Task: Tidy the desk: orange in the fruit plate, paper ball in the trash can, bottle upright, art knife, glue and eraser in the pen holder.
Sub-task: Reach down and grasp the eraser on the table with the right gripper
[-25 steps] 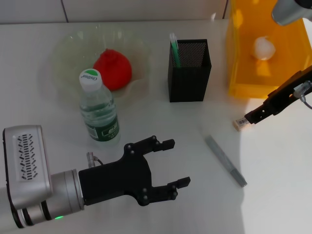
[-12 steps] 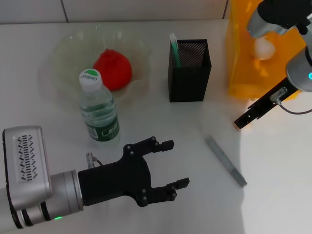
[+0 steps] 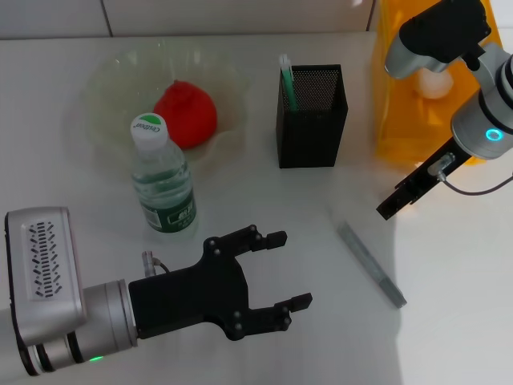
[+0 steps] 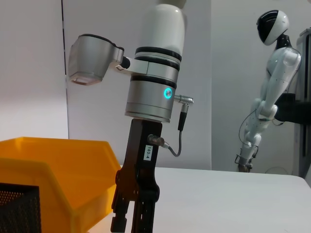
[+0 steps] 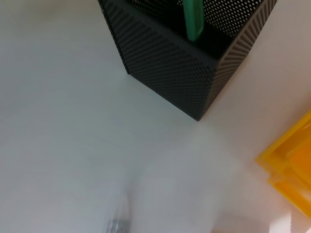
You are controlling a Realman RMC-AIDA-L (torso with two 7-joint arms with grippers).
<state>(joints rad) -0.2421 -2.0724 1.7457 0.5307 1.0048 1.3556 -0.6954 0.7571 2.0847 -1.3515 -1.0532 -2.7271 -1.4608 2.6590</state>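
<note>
The left tool [image 3: 276, 269] hangs low over the white tabletop [image 3: 264, 200] at about 7 o'clock of the scene, fingers spread apart and holding nothing; it appears parked.

At 10 o'clock sits the clear, wavy-rimmed glass fruit plate [image 3: 100, 108], with the round red-orange fruit [image 3: 185, 114] resting in it, so that item looks settled. Just beside the plate at its 5 o'clock stands the clear plastic water bottle with green label and white cap [image 3: 163, 178], upright on its base.

Near centre, toward 12 o'clock, is the black square mesh pen holder [image 3: 313, 120]. A green stick-shaped item [image 3: 286, 83], probably the glue, leans in its left corner; nothing else is visible inside.

At 5 o'clock of the holder, well apart from it, the slim grey art knife [image 3: 370, 264] lies flat on the tabletop, not yet collected.

The right tool [image 3: 394, 204] is angled down between knife and bin, tip low over the tabletop; its fingers are apart. The eraser is not visible. Judged from the open fingers, no delivery to the holder is under way.

At 2 o'clock the translucent orange plastic trash bin [image 3: 401, 120] holds the white crumpled paper ball [image 3: 434, 83].
</note>
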